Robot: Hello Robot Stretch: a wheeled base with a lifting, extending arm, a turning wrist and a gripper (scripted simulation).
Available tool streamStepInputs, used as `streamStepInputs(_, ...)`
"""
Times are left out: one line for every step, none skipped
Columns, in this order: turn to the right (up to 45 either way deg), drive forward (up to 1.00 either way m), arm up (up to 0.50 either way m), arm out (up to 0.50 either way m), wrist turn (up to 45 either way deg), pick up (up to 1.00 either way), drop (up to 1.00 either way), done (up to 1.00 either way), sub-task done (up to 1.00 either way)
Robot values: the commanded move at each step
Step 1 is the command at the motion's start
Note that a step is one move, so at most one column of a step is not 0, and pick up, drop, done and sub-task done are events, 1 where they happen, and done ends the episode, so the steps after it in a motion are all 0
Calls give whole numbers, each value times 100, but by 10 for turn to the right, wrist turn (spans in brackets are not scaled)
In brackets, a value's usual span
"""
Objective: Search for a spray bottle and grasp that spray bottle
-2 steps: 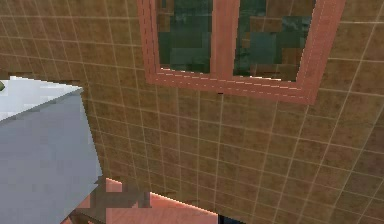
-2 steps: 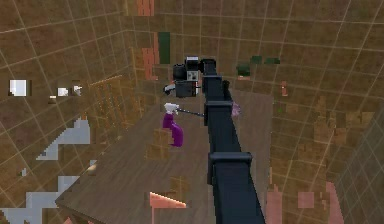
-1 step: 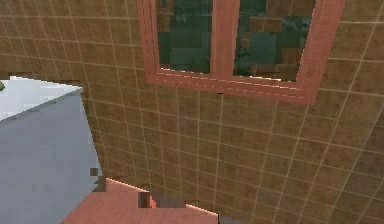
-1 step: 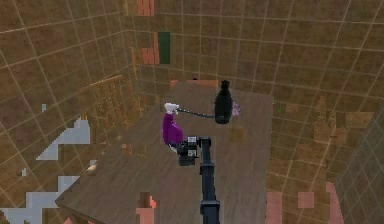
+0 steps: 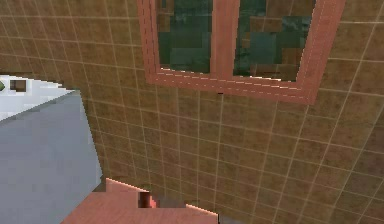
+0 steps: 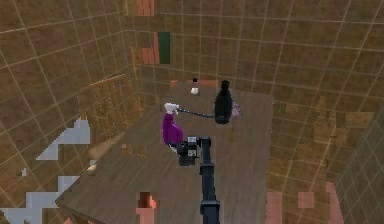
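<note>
in the arm side view the dark arm rises from the bottom edge over a brown wooden table. at its far end sits the gripper. whether its fingers are apart or together cannot be told, nor whether it holds anything. right behind it on the tabletop stands the spray bottle, purple with a white head. whether the two touch is unclear. farther back and to the picture's right stands a black bottle, and near the far edge a small white thing.

in the forward view a grey block fills the lower left, with a brown tiled wall behind and a red-framed window above.
</note>
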Motion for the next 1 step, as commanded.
streamStepInputs(0,0,10,0,0,0,0,0,0)
